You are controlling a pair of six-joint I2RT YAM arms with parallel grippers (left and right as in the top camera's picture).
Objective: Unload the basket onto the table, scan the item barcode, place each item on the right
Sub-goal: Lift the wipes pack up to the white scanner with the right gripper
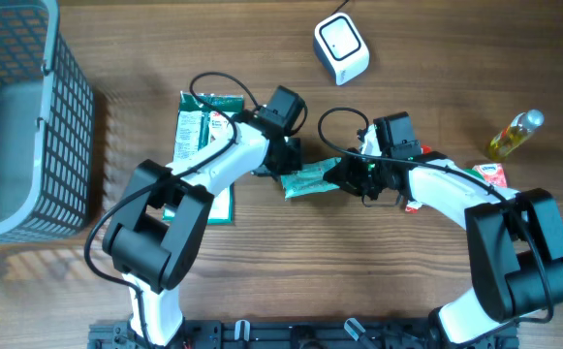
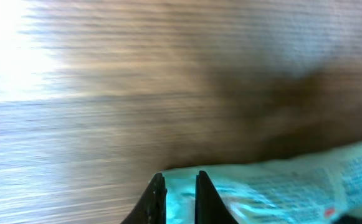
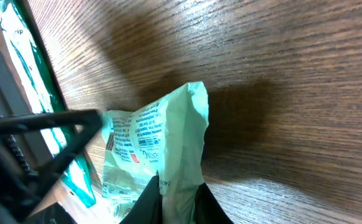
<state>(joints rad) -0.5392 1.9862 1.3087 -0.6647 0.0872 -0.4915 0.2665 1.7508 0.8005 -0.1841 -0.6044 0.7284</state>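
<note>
The right gripper (image 3: 176,188) was closed narrowly on a pale green packet (image 3: 162,134), with its two fingers clamped on the crumpled lower edge and the printed side facing the wrist camera. The packet rose away from the fingertips and was held off the wooden table (image 1: 291,281), where it cast a shadow.

At the packet's far end, opposite the right gripper, the left gripper (image 2: 181,178) was close by. Its jaws stood almost together. The left wrist view was blurred, but the packet's edge appeared to be free of them, so the packet was held by the right gripper alone.

Under the left arm, just behind its gripper, flat green bags (image 1: 202,126) lay on the table. A grey mesh basket (image 1: 68,116) stood farther out on that side, well apart. A white scanner (image 1: 341,48) sat well beyond both grippers, toward the far edge of the table. Out past the right arm's wrist lay a small red-and-white carton (image 1: 491,173), with a bottle (image 1: 514,134) of yellow liquid just beyond it.
</note>
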